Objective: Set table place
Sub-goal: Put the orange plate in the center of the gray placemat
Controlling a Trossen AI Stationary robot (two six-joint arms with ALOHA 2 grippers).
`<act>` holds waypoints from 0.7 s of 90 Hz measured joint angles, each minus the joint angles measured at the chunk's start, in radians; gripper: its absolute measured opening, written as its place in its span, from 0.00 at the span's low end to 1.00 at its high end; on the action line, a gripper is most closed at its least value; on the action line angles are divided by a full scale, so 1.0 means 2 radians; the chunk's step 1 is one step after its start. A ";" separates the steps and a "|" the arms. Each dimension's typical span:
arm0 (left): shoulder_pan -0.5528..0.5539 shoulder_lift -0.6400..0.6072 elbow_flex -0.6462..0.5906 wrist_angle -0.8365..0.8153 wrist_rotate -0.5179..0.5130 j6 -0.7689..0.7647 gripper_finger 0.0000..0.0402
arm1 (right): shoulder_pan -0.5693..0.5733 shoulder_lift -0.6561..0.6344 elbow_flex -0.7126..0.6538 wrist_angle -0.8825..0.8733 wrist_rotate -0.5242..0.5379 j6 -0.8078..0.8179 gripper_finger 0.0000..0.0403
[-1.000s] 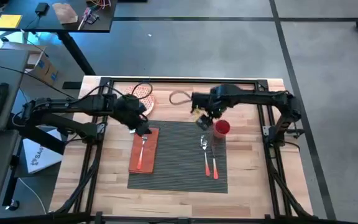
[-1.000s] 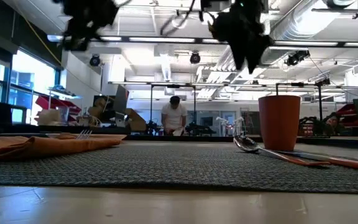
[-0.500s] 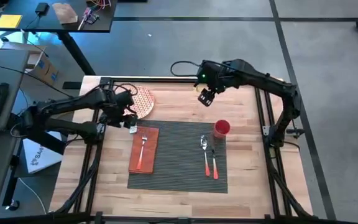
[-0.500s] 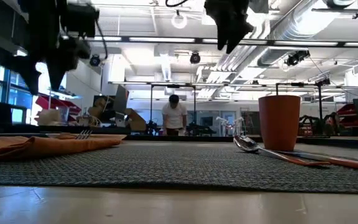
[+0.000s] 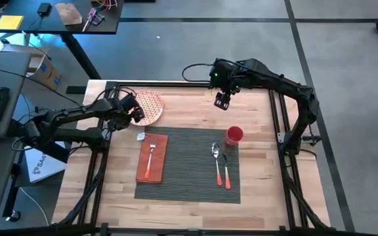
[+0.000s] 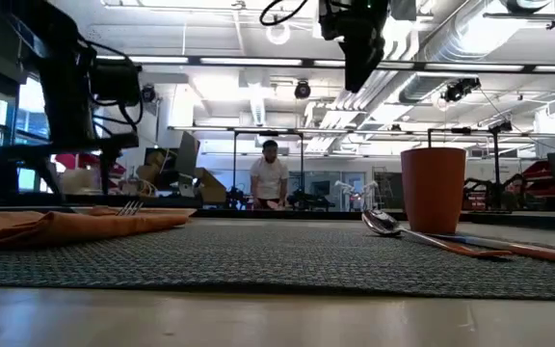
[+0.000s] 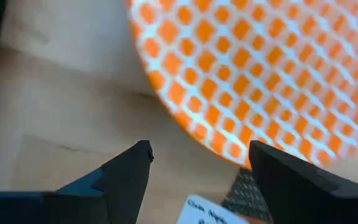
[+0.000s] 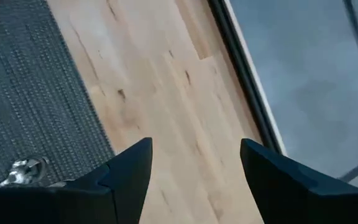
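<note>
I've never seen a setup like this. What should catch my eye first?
Probably the dark grey placemat mid-table, laid with an orange napkin under a fork, plus a red cup. Next, the patterned plate off the mat at the table's far edge, with the left hand open beside it.

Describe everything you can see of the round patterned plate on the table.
The plate is round, white with an orange-red lattice pattern, and looks empty. It lies flat on the wooden table, near the far edge on the left arm's side, just beyond the grey mat and not on it. The left pincer, open, sits at its rim; whether they touch cannot be told.
</note>
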 joint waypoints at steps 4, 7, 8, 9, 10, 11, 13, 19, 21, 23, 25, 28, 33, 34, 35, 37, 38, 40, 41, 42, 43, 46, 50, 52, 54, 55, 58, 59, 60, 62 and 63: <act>0.001 0.000 -0.010 0.004 -0.008 -0.011 0.64 | -0.005 0.000 0.000 0.000 -0.011 -0.002 0.56; 0.002 0.000 -0.016 0.010 -0.012 -0.017 0.64 | -0.007 0.000 0.000 0.000 -0.018 -0.004 0.56; 0.002 0.000 -0.018 0.012 -0.014 -0.018 0.64 | -0.009 0.000 0.000 0.000 -0.020 -0.005 0.56; 0.002 0.000 -0.020 0.014 -0.016 -0.019 0.64 | -0.010 0.000 0.000 0.000 -0.022 -0.005 0.56; 0.002 0.000 -0.022 0.018 -0.017 -0.020 0.64 | -0.010 0.000 0.000 0.000 -0.024 -0.005 0.56; 0.002 0.000 -0.024 0.022 -0.019 -0.020 0.64 | -0.011 0.000 0.000 0.000 -0.025 -0.005 0.56; 0.002 0.000 -0.028 0.032 -0.021 -0.019 0.64 | -0.013 0.000 0.000 0.000 -0.027 -0.007 0.56; 0.002 0.000 -0.046 0.072 -0.025 -0.022 0.64 | -0.017 0.000 0.000 0.000 -0.030 -0.011 0.56; 0.002 -0.001 -0.051 0.084 -0.026 -0.025 0.64 | -0.018 0.000 0.000 0.000 -0.031 -0.013 0.56; 0.002 -0.002 -0.058 0.101 -0.026 -0.029 0.64 | -0.018 0.000 0.000 0.001 -0.032 -0.013 0.56; 0.002 -0.002 -0.063 0.113 -0.026 -0.034 0.64 | -0.019 0.000 0.000 0.000 -0.032 -0.013 0.56; 0.002 -0.002 -0.072 0.125 -0.028 -0.041 0.64 | -0.019 0.000 0.000 0.001 -0.032 -0.013 0.56; 0.002 -0.003 -0.083 0.142 -0.033 -0.055 0.64 | -0.019 0.000 0.000 0.002 -0.033 -0.013 0.56; 0.002 -0.004 -0.085 0.145 -0.035 -0.058 0.64 | -0.019 0.000 0.000 0.002 -0.033 -0.013 0.56; 0.002 -0.004 -0.086 0.147 -0.036 -0.061 0.64 | -0.019 0.000 0.000 0.002 -0.034 -0.013 0.56; 0.002 -0.004 -0.088 0.151 -0.039 -0.063 0.64 | -0.019 0.000 0.000 0.002 -0.035 -0.013 0.56; 0.001 -0.004 -0.088 0.152 -0.041 -0.063 0.64 | -0.019 0.000 0.000 0.002 -0.036 -0.012 0.56; 0.001 -0.004 -0.089 0.155 -0.044 -0.063 0.64 | -0.019 0.000 0.000 0.002 -0.039 -0.011 0.56; 0.001 -0.004 -0.089 0.156 -0.045 -0.062 0.64 | -0.019 0.000 0.000 0.002 -0.041 -0.010 0.56; 0.001 -0.004 -0.089 0.157 -0.047 -0.061 0.64 | -0.019 0.000 0.000 0.002 -0.042 -0.009 0.56; 0.001 -0.004 -0.090 0.159 -0.048 -0.059 0.64 | -0.019 0.000 0.000 0.002 -0.044 -0.007 0.56; 0.001 -0.004 -0.091 0.167 -0.053 -0.051 0.64 | -0.019 0.000 0.000 0.002 -0.046 -0.001 0.56; 0.001 -0.003 -0.093 0.185 -0.063 -0.039 0.64 | -0.018 0.000 0.000 0.002 -0.047 0.007 0.56; 0.001 -0.002 -0.094 0.191 -0.068 -0.036 0.64 | -0.017 0.000 0.000 0.003 -0.048 0.010 0.56; 0.001 -0.002 -0.095 0.200 -0.074 -0.032 0.64 | -0.017 0.000 0.000 0.003 -0.048 0.013 0.56; 0.001 -0.001 -0.095 0.204 -0.078 -0.031 0.64 | -0.017 0.000 0.000 0.003 -0.049 0.015 0.56; 0.001 -0.001 -0.095 0.212 -0.087 -0.031 0.64 | -0.017 0.000 0.000 0.003 -0.050 0.020 0.56; 0.001 -0.001 -0.095 0.214 -0.090 -0.031 0.64 | -0.017 0.000 0.000 0.003 -0.051 0.023 0.56; 0.001 -0.001 -0.095 0.215 -0.093 -0.031 0.64 | -0.017 0.000 0.000 0.003 -0.053 0.025 0.56; 0.002 0.001 -0.096 0.217 -0.099 -0.032 0.63 | -0.016 0.000 0.000 0.003 -0.056 0.029 0.56; 0.002 0.001 -0.096 0.217 -0.102 -0.032 0.63 | -0.016 0.000 0.000 0.003 -0.058 0.031 0.56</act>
